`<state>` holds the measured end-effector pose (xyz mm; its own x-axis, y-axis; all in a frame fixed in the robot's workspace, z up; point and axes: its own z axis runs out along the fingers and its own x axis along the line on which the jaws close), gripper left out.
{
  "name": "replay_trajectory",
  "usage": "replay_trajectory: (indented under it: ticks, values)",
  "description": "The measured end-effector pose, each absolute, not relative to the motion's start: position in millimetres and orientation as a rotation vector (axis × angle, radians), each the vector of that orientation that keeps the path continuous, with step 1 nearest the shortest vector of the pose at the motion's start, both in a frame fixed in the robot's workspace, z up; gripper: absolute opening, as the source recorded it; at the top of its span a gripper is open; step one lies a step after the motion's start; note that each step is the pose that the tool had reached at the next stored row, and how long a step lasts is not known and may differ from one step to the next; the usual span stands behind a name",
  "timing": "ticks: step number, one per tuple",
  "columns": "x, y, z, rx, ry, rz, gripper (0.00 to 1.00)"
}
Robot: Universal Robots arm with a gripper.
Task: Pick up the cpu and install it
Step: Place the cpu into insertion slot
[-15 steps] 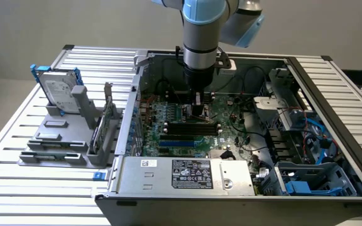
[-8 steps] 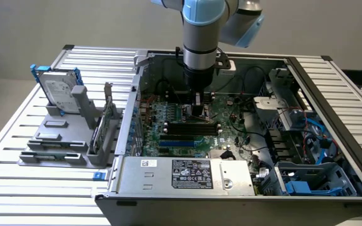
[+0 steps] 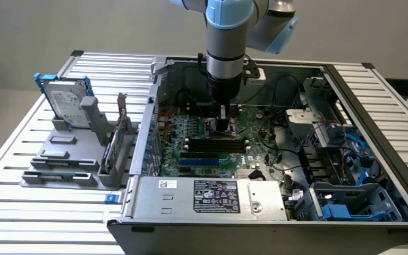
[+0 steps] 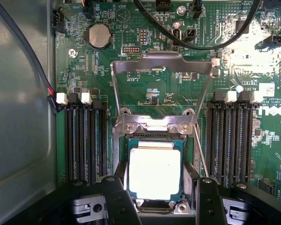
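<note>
The cpu (image 4: pixel 154 173), a small square chip with a dull silver top, lies flat in the motherboard socket (image 4: pixel 189 185), whose metal load plate (image 4: pixel 161 70) stands flipped up behind it. My gripper (image 4: pixel 160 199) hangs straight over the chip, with one black finger (image 4: pixel 117 197) at one edge of it. The other finger (image 4: pixel 210 197) stands off the opposite edge with a visible gap, so the jaws are open around the chip. In the exterior view the gripper (image 3: pixel 222 121) reaches down into the open computer case (image 3: pixel 147 133) over the green motherboard (image 3: pixel 189 133).
Black memory slots (image 4: pixel 84 140) flank the socket on both sides, and a black cable (image 4: pixel 178 37) runs across the board. Beside the case, on the exterior view's left, a grey tray (image 3: pixel 62 159) holds a hard drive (image 3: pixel 68 101) and green memory sticks (image 3: pixel 122 133). The power supply (image 3: pixel 204 194) fills the case's near side.
</note>
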<state>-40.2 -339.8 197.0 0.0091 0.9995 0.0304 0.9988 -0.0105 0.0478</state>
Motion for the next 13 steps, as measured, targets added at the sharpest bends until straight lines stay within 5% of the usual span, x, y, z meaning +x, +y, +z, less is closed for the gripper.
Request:
replay_trajectory:
  ticks: [13]
  values:
    - [-39.6,-337.8,195.6,2.218,2.197,0.076,0.55]
